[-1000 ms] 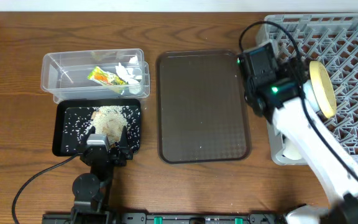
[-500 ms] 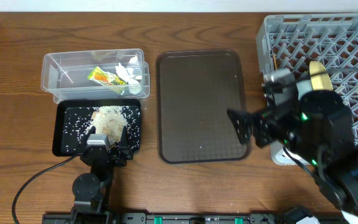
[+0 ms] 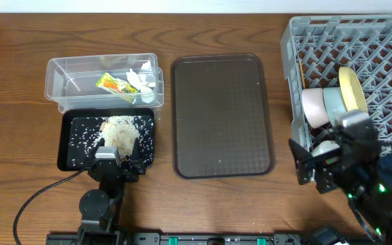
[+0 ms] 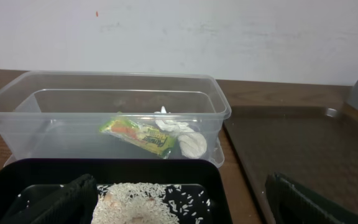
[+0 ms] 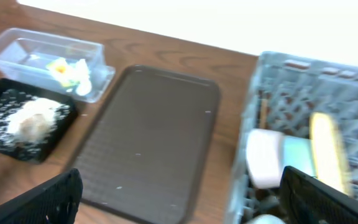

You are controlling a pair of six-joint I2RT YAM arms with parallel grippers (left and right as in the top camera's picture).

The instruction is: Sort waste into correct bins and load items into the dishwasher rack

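Table [image 3: 19,41] layout, overhead view: the tub [image 3: 60,64] is upper left, with the wrapper [image 3: 113,84] and paper scraps [image 3: 141,78] inside, toward its right end. Just below the tub is the shallow tray [image 3: 70,160], with the rice heap [image 3: 120,129] in its right half. The serving tray [image 3: 222,116] is dead centre. The rack [image 3: 373,41] takes the right side, and in its lower left part a bowl [image 3: 313,106], a second bowl [image 3: 333,102] and the plate [image 3: 352,95] line up left to right.
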